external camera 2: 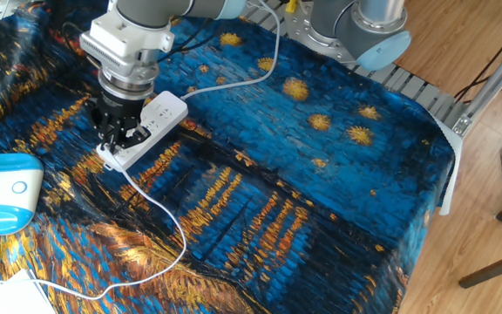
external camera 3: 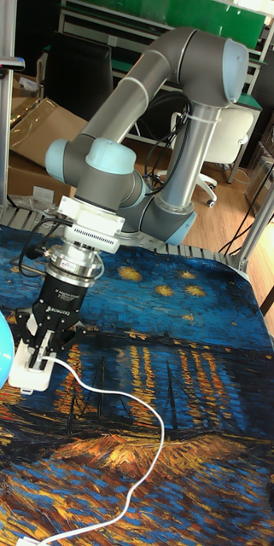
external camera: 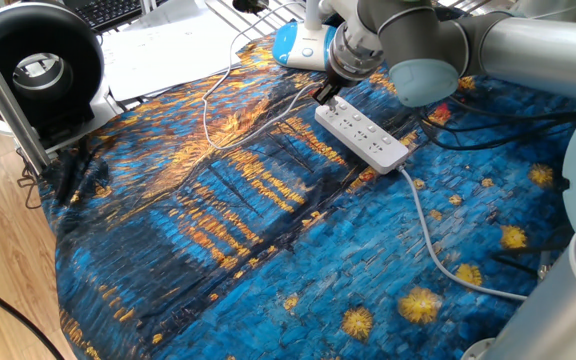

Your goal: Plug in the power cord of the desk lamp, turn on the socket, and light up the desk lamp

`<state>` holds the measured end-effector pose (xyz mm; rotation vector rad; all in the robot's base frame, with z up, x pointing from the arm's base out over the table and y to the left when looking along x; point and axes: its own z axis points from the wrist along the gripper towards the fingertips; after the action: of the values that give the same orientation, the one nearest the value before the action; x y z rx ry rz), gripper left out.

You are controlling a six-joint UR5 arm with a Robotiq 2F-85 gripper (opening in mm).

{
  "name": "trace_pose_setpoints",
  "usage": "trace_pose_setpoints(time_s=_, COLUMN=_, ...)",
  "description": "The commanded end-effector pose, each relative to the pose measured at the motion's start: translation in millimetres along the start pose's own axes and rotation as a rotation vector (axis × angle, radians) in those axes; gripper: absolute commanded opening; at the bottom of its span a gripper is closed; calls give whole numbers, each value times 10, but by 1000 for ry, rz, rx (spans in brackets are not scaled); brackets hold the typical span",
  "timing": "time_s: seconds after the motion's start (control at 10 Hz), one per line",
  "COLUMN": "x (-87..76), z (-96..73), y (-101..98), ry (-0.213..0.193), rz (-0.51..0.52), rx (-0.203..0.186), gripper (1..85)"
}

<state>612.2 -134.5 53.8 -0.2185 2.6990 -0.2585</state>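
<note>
I have the gripper (external camera 2: pixel 118 138) tilted down over one end of the socket (external camera 2: pixel 146 127), and in the tall fixed view its fingers (external camera 3: pixel 36 351) look closed in around a small white plug (external camera 3: pixel 41 361) sitting at that end of the strip. I can't tell whether the plug is fully seated in an outlet.

In the other fixed view the socket's long axis runs from about 8 o'clock to 2 o'clock across the blue and orange tablecloth (external camera 2: pixel 303 201). The gripper covers the 8 o'clock end; the 2 o'clock end is bare, and the thick pale-grey cable (external camera 2: pixel 234 83) leaves from there toward 1 o'clock. In one fixed view the same strip (external camera: pixel 363 136) lies from 10 o'clock to 4 o'clock, with the gripper (external camera: pixel 325 93) at the 10 o'clock end.

In the other fixed view the power cord (external camera 2: pixel 159 209) comes out from under the gripper and heads toward 5 o'clock, loops across the cloth, then swings back toward 8 o'clock at the bottom edge. In the tall fixed view it (external camera 3: pixel 128 401) trails from the gripper (external camera 3: pixel 44 348) toward 4 o'clock, then curls down to 7 o'clock.

The lamp's blue and white base (external camera 2: pixel 3 192) sits on the cloth at about 8 o'clock from the gripper, near it but not touching
</note>
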Motion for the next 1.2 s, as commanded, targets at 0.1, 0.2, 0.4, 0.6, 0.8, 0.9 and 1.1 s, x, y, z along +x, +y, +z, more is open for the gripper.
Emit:
trace_pose_setpoints(time_s=0.1, x=-19, z=32, y=-15, ry=-18, rz=12, rx=6, gripper=13)
trace_pose_setpoints(time_s=0.2, x=-30, z=33, y=-20, ry=-22, rz=12, rx=9, gripper=13)
trace_pose_setpoints(time_s=0.4, x=-23, z=9, y=-16, ry=-22, rz=12, rx=11, gripper=13)
trace_pose_setpoints(time_s=0.6, x=-3, z=6, y=24, ry=-21, rz=17, rx=13, gripper=13)
trace_pose_setpoints(time_s=0.8, x=35, z=21, y=9, ry=-19, rz=12, rx=14, gripper=13)
trace_pose_setpoints(time_s=0.9, x=52, z=25, y=-2, ry=-19, rz=11, rx=14, gripper=13)
trace_pose_setpoints(time_s=1.1, x=76, z=22, y=-9, ry=-16, rz=12, rx=14, gripper=13)
